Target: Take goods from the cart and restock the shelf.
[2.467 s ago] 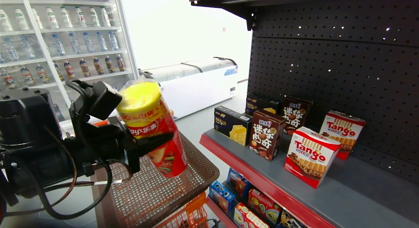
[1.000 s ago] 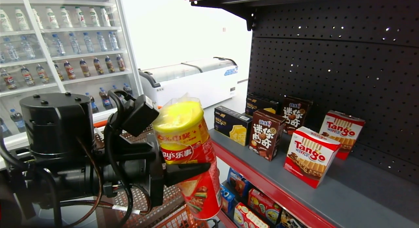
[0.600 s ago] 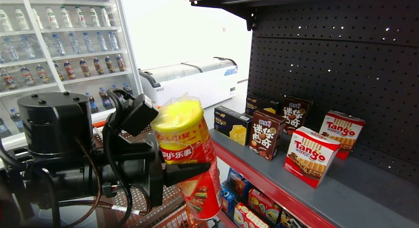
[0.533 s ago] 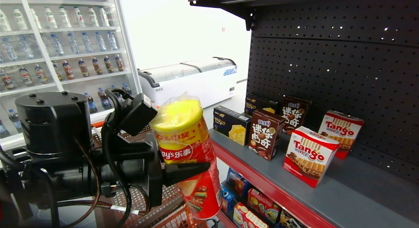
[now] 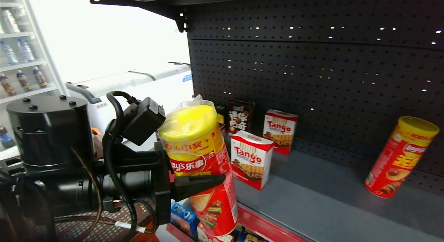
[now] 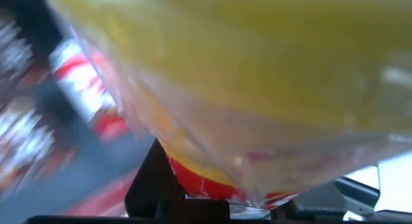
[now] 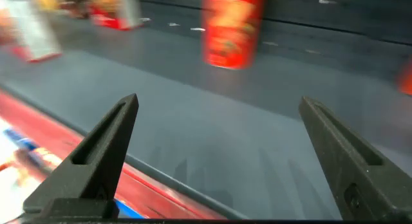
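Firmly, the left gripper (image 5: 203, 174) was clamped round the chip can (image 5: 192, 138), held near upright just off the red front lip of the shelf (image 5: 312, 197). The right gripper (image 7: 217, 105) was held spread wide above bare deck. Carry-across was judged in hand; next, the can would need to be cleared over that lip and set down in the free stretch between the wafer box (image 5: 251, 158) and the standing can (image 5: 399, 157)
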You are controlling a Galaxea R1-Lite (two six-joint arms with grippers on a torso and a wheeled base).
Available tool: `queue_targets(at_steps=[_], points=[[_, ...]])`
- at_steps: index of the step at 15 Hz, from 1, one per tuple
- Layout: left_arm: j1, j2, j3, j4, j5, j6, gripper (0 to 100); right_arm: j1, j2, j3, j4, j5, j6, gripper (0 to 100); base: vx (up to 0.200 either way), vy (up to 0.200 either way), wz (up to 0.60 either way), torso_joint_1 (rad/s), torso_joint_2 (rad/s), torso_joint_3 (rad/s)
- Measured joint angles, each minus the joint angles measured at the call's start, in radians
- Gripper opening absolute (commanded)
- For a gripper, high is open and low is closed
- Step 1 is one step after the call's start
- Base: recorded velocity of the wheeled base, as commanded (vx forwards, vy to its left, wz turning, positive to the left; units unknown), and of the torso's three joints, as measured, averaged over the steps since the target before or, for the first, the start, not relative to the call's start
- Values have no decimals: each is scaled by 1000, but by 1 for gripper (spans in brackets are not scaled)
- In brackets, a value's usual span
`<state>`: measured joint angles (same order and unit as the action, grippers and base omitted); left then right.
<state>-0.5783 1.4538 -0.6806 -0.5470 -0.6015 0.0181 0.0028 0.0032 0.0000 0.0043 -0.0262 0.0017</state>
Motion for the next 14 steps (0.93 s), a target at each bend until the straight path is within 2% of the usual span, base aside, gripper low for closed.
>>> queue_targets(at_steps=[4,10,14], points=[[-56,-29,0,4,2,-1,0,0,0,0,-1,0,0,100,0,0,-600,4,1,2],[-64,-38,6,3,8,0,0,0,0,0,-1,1,0,100,0,0,-600,2,2,4],[-64,-38,7,2,11,1,0,1,0,0,0,11,0,100,0,0,0,0,0,0]])
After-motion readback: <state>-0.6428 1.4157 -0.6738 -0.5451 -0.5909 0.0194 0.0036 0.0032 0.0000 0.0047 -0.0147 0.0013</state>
